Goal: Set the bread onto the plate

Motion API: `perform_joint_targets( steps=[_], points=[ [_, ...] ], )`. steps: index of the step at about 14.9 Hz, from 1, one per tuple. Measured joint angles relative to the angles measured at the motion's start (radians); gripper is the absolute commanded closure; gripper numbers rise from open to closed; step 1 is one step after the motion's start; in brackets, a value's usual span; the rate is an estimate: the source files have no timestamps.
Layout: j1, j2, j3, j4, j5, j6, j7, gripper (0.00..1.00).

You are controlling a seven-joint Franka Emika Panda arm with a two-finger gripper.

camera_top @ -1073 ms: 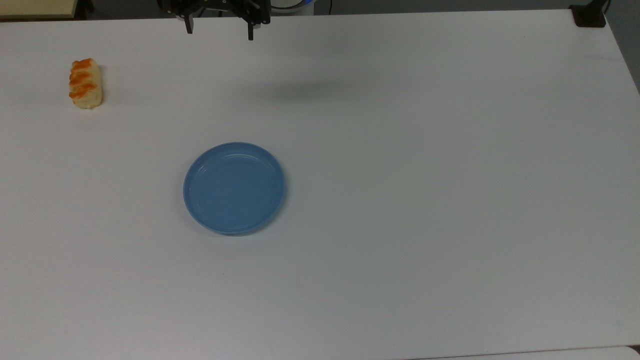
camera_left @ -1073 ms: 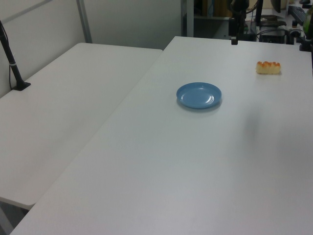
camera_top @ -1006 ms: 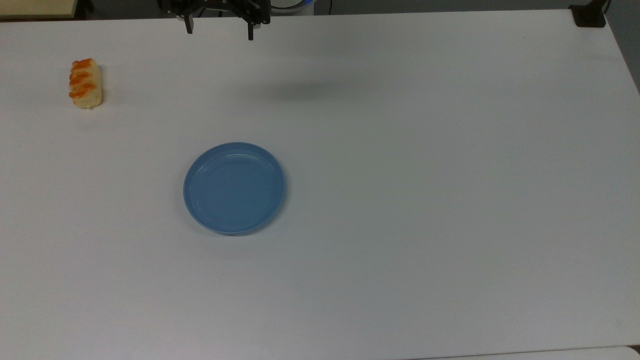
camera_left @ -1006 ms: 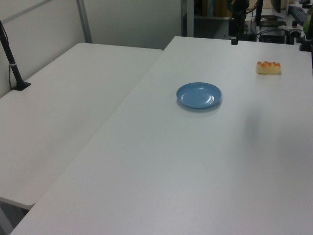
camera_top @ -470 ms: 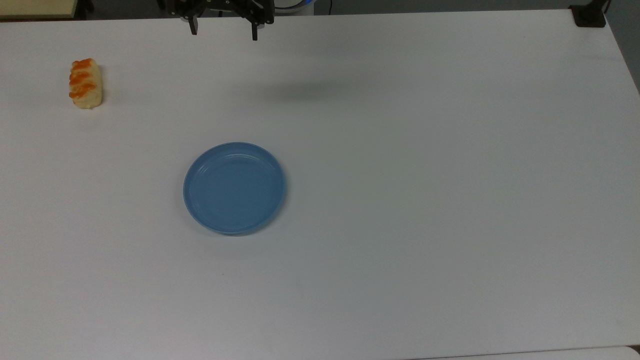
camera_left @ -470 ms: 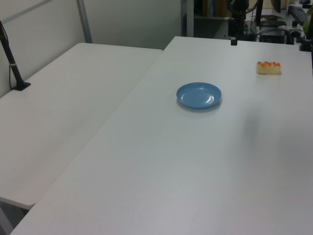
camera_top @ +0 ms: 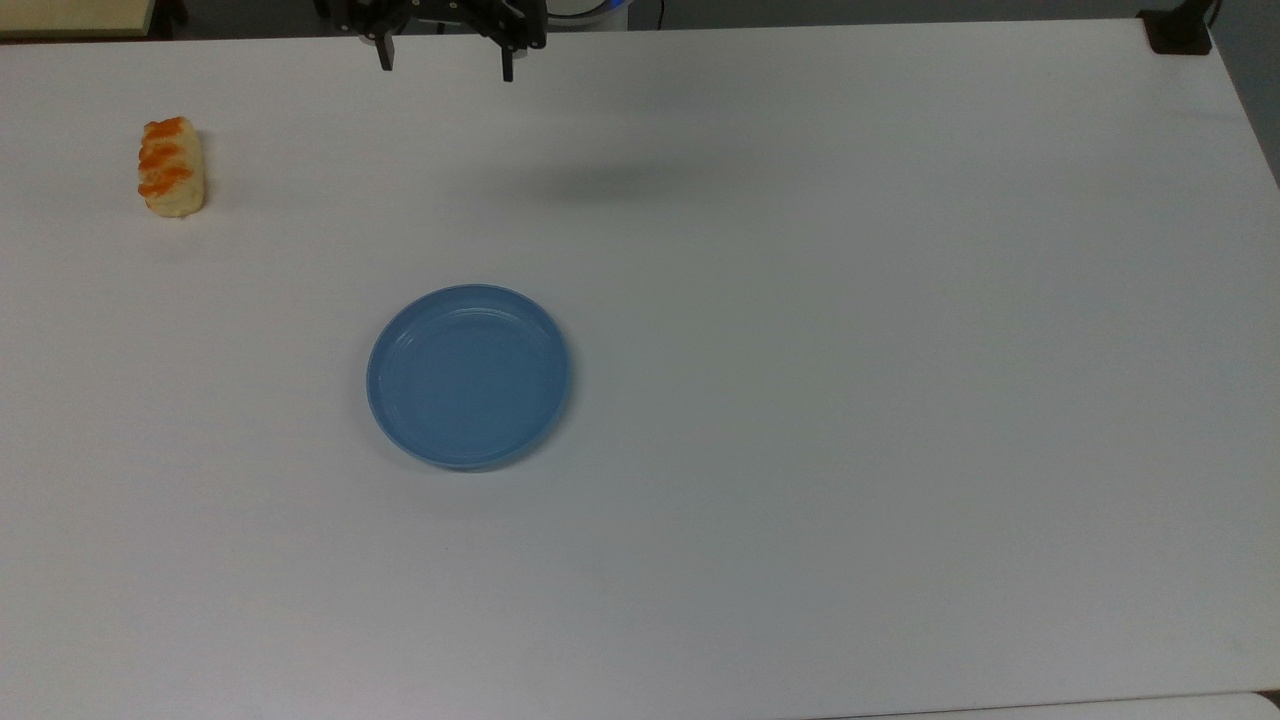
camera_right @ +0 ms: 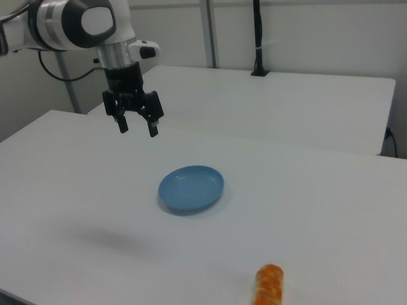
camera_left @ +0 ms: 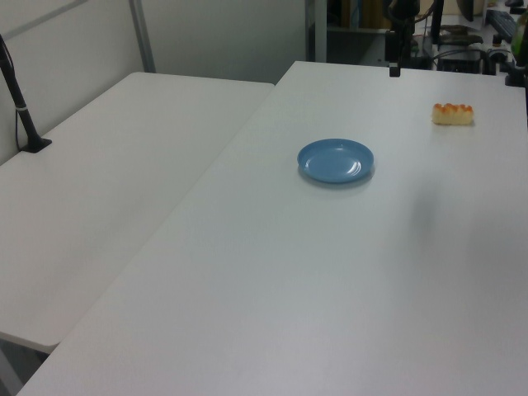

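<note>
The bread (camera_top: 172, 166), a pale-yellow roll with orange stripes, lies on the white table (camera_top: 800, 300) near the top view's left edge; I also see the bread (camera_left: 453, 114) in the left view and the bread (camera_right: 269, 285) low in the right view. The blue plate (camera_top: 468, 376) sits bare, left of the table's middle, also seen as the plate (camera_left: 335, 160) and the plate (camera_right: 191, 188). My gripper (camera_top: 444, 68) hangs open high above the table's far edge, well apart from both; in the right view the gripper (camera_right: 136, 129) holds nothing.
A second white table (camera_left: 107, 181) adjoins on the left view's left, with a black post (camera_left: 23, 115) clamped to it. A black clamp (camera_top: 1178, 35) sits at the top view's upper right corner. Equipment (camera_left: 462, 49) stands behind the far edge.
The gripper has hardly moved. Bread and plate have not moved.
</note>
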Motion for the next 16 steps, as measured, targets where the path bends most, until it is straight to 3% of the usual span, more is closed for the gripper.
perform_joint_targets(
  steps=[3,5,9,12,16],
  points=[
    [-0.007,0.010,-0.076,-0.006,0.000,0.011,-0.112,0.00],
    [-0.014,0.026,-0.165,-0.038,0.000,0.077,-0.205,0.00],
    [-0.030,0.058,-0.345,-0.168,-0.002,0.243,-0.443,0.00],
    [-0.032,0.090,-0.447,-0.272,-0.018,0.374,-0.577,0.00],
    [-0.036,0.157,-0.519,-0.343,-0.029,0.518,-0.675,0.00]
  ],
)
